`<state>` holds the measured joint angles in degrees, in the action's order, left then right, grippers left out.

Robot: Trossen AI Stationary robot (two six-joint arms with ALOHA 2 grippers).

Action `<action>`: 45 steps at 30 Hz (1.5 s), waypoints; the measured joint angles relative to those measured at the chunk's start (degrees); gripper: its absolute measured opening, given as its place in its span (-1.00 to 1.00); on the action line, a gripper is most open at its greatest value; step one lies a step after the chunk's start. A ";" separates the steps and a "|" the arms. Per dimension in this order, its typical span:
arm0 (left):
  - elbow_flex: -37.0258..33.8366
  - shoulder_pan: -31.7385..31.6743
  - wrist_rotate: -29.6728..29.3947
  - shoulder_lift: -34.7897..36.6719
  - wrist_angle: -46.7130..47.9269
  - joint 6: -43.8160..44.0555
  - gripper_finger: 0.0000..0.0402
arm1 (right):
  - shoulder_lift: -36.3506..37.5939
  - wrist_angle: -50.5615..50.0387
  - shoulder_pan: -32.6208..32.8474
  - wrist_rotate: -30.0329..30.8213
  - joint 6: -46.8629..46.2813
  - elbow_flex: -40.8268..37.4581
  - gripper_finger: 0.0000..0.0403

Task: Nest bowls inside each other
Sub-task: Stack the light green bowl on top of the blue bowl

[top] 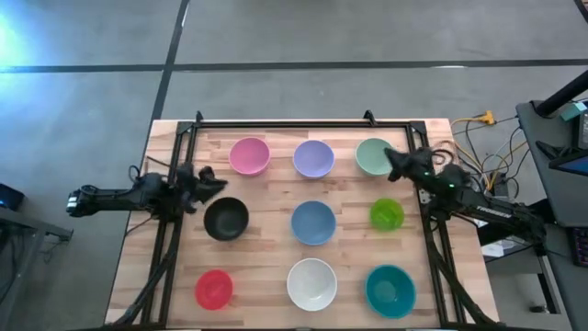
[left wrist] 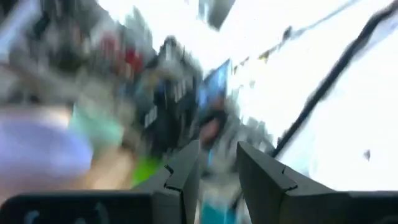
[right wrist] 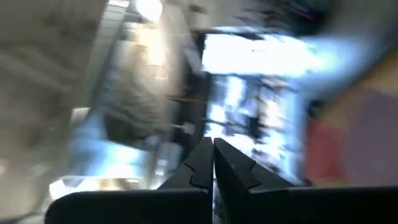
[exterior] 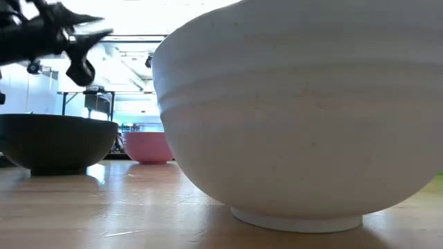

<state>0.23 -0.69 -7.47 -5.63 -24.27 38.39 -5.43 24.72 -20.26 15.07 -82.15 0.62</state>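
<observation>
Nine bowls sit apart in a three-by-three grid on the table [top: 276,276], none nested yet. In the near row are the red bowl [top: 213,289], white bowl [top: 311,283] and teal bowl [top: 390,290].

In the middle row, the black bowl [top: 226,220] lies at about six o'clock from the left hand [top: 204,183], just beside it; its fingers are slightly spread and empty.

In the far row, the right hand [top: 397,162], fingers pressed together and empty, hovers at the mint bowl's [top: 372,154] three o'clock rim. Each arm reaches inward from its own side.
</observation>
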 joint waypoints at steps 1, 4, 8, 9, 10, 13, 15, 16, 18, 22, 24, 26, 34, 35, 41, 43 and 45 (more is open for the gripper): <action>0.00 0.00 -2.60 0.00 -4.85 0.27 -0.55 | 0.00 5.28 0.04 1.80 3.20 0.00 -0.96; 0.00 0.00 -9.60 -0.15 -21.64 0.14 -0.55 | -0.01 19.95 0.25 8.39 11.60 0.00 -0.96; 0.26 0.00 -21.57 -1.34 -42.11 -8.47 -0.55 | -0.33 32.72 0.25 10.57 19.18 0.02 -0.96; 0.52 0.00 -23.80 -1.78 -46.01 -10.35 -0.55 | -0.28 33.72 0.25 10.30 19.62 0.03 -0.96; 1.17 0.00 -25.40 -2.27 -48.84 -12.26 -0.55 | -0.29 33.80 0.25 9.83 19.23 0.04 -0.96; 4.13 0.00 -26.12 -3.32 -53.29 -16.55 -0.55 | -1.28 33.43 0.25 8.93 15.44 0.04 -0.96; 6.02 0.00 -25.87 -4.24 -52.46 -16.63 -0.55 | -3.06 32.19 0.25 7.64 12.28 0.89 -0.96; 7.07 0.00 -25.84 -5.27 -51.81 -16.96 -0.55 | -4.36 31.52 0.25 6.54 11.02 1.78 -0.96; 9.04 0.00 -25.72 -7.99 -50.64 -18.81 -0.55 | -7.38 30.30 0.27 5.62 9.28 4.29 -0.96; 13.49 0.00 -26.59 -15.45 -50.74 -19.74 -0.55 | -15.73 26.04 0.25 5.99 7.79 11.85 -0.96; 16.39 0.01 -30.70 -19.39 -50.45 -21.32 -0.55 | -20.50 25.12 0.25 5.98 6.52 16.62 -0.96; 19.64 -0.01 -33.65 -23.37 -50.63 -25.63 -0.55 | -25.52 24.98 0.23 5.99 6.93 21.80 -0.96; 36.76 0.02 -29.36 -33.81 -27.50 -31.50 -0.55 | -42.52 25.08 0.25 1.26 35.30 42.68 -0.96; 39.68 0.02 -27.82 -34.50 -20.58 -31.14 -0.55 | -44.40 24.94 0.18 -2.54 37.92 45.10 -0.96; 58.22 0.02 -12.83 -38.39 16.61 -23.59 -0.55 | -54.04 20.87 0.14 -38.65 47.54 58.50 -0.96; 62.82 0.02 -3.10 -40.97 21.35 -22.22 -0.55 | -56.33 14.12 0.16 -49.49 46.88 62.75 -0.96; 65.89 0.07 7.24 -43.43 22.03 -20.85 -0.55 | -58.29 4.66 0.14 -56.78 44.95 66.80 -0.96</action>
<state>66.12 -0.62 -0.23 -49.06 -2.24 17.54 -63.72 29.38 -20.12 -41.72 -37.20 67.43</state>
